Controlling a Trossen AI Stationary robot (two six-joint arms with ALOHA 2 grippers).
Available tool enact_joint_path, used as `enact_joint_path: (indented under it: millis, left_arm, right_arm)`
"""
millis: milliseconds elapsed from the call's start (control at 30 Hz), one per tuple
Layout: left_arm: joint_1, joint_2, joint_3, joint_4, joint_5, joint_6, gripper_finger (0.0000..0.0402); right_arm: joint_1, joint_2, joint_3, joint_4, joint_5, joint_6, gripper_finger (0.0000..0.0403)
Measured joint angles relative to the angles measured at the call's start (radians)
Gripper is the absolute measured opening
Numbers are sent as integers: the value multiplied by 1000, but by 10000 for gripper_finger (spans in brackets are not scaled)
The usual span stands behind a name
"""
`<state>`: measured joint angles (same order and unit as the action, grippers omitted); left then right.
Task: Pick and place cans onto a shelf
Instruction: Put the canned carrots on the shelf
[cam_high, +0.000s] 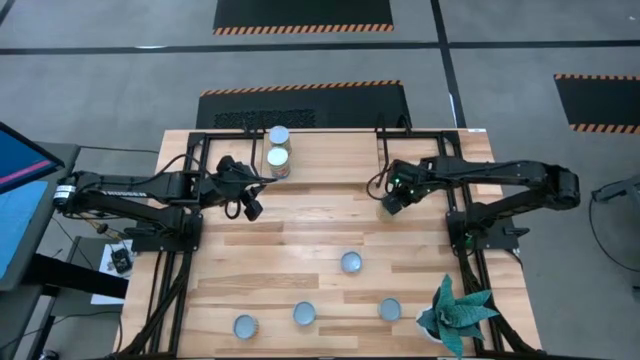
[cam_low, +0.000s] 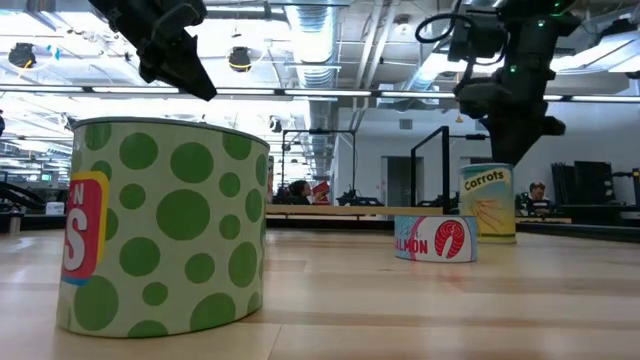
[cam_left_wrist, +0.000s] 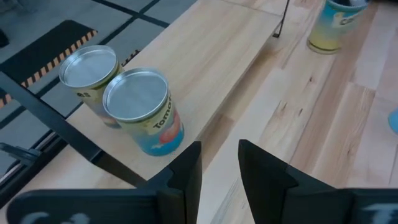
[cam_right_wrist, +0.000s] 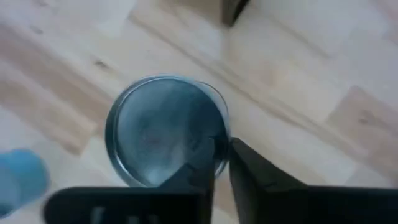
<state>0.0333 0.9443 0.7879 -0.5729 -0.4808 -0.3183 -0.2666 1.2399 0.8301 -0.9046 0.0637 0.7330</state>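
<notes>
On my feed the wooden surface (cam_high: 300, 250) carries the shelf (cam_left_wrist: 205, 68) at its far edge, with two cans on its left end: one (cam_left_wrist: 144, 109) reads "Toma…", the other's (cam_left_wrist: 90, 73) label is turned away. In the low view I read "Carrots" on a tall yellow can (cam_low: 488, 203) and "…LMON" on a flat tin (cam_low: 436, 239); a green-dotted can (cam_low: 165, 225) stands nearest. The right gripper (cam_right_wrist: 222, 163) has its fingers narrowly parted over a can's rim (cam_right_wrist: 166, 129), just beside the shelf; whether they grip, I cannot tell. The left gripper (cam_left_wrist: 219, 163) hangs empty near the shelf's left end, fingers slightly apart.

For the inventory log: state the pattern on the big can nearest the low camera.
Green dots on pale cream, shown best in the low view: nearest can.
</notes>
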Motion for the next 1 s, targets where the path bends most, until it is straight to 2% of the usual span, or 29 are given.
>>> enact_joint_path:
  millis: [133,433,633,767,1000]
  left_arm:
    - [0,0,0,-13,0,0,96]
    - [0,0,0,-14,2,-1,96]
    - [0,0,0,-14,3,-2,96]
    - [0,0,0,-13,3,-5,96]
    - [0,0,0,-12,3,-6,96]
  right_arm:
    - [-6,2,0,37,-47,-1,10]
    - [11,8,45,64,-80,-49,4]
    - [45,6,149,70,-150,-111,2]
    - [66,32,244,72,-157,-153,1]
    - [28,175,476,76,-144,-345,1]
